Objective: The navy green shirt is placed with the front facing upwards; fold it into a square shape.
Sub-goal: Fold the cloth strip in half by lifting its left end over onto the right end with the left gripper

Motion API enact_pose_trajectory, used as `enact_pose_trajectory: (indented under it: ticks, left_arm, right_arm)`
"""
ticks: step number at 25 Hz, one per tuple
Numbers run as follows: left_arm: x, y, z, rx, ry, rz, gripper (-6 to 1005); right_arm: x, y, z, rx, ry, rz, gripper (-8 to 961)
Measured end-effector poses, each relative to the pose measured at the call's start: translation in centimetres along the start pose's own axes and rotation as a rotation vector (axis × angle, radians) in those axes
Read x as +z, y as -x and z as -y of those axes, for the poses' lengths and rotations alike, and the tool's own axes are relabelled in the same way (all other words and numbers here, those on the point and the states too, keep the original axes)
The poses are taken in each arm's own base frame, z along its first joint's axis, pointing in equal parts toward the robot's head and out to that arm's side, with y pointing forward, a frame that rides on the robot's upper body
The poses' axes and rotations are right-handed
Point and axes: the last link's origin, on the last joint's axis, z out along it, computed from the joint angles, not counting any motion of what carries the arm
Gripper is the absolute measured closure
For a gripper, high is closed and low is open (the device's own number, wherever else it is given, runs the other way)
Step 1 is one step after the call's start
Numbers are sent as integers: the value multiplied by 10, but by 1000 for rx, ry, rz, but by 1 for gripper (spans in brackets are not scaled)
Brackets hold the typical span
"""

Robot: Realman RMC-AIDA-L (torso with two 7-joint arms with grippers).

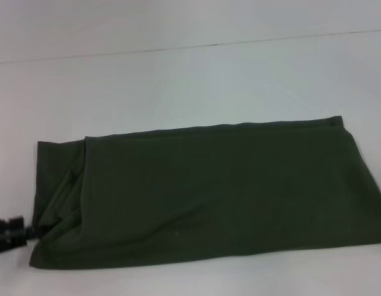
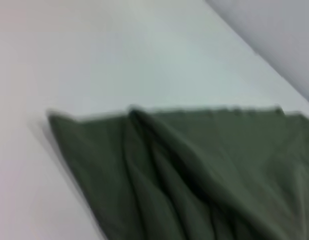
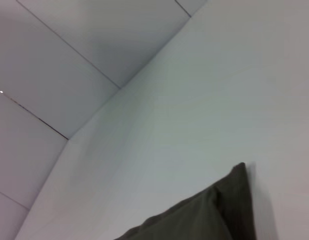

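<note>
- The navy green shirt [image 1: 209,194] lies folded into a long band across the lower half of the head view, on the white table [image 1: 178,86], its plain side up with no lettering showing.
- Its right end runs out of the frame at the right edge; its left end stops near the lower left, where the cloth is bunched into diagonal creases.
- The left gripper [image 1: 8,233] shows as a dark shape at the lower left edge of the head view, just beside the shirt's lower left corner and possibly touching it; whether its fingers are parted or hold cloth cannot be told.
- The left wrist view shows that same creased end [image 2: 184,175] filling the lower part of the frame.
- The right wrist view catches only one shirt corner [image 3: 214,215] at the bottom of the frame; the right gripper itself is not seen in any view.
</note>
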Motion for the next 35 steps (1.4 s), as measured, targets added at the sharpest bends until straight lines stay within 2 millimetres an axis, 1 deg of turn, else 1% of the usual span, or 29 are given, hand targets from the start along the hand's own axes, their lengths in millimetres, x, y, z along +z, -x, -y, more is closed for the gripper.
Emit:
enact_pose_trajectory:
  ticks: [1,3,6,9,11,14,19,22,30,35]
  left_arm:
    - [-6,-7,3,11,-17,-54,553]
    - [-9,-14,4,22,-25,-95,410]
    - [-11,-31,4,56,-20,-161,296]
    - [-4,-45,1,97,3,-164,181]
    - [3,-53,-1,127,16,-144,161]
    - [11,-59,-2,159,19,-115,130]
    - [28,-63,-1,196,-4,-57,80]
    - [38,-65,0,213,-16,-27,80]
    - [59,-64,-10,260,19,39,80]
    - [68,-64,-11,279,1,59,79]
  right_arm:
    - [1,1,-1,-3,5,3,435]
    - [5,4,-3,-11,20,7,435]
    - [13,8,-9,-22,54,8,435]
    - [22,14,-17,-30,101,14,435]
    - [27,18,-21,-32,123,23,435]
    - [34,24,-26,-36,151,38,435]
    - [48,28,-34,-36,192,42,435]
    - [54,31,-38,-39,211,42,435]
    - [62,35,-43,-37,237,56,435]
    - [62,36,-44,-37,241,62,435]
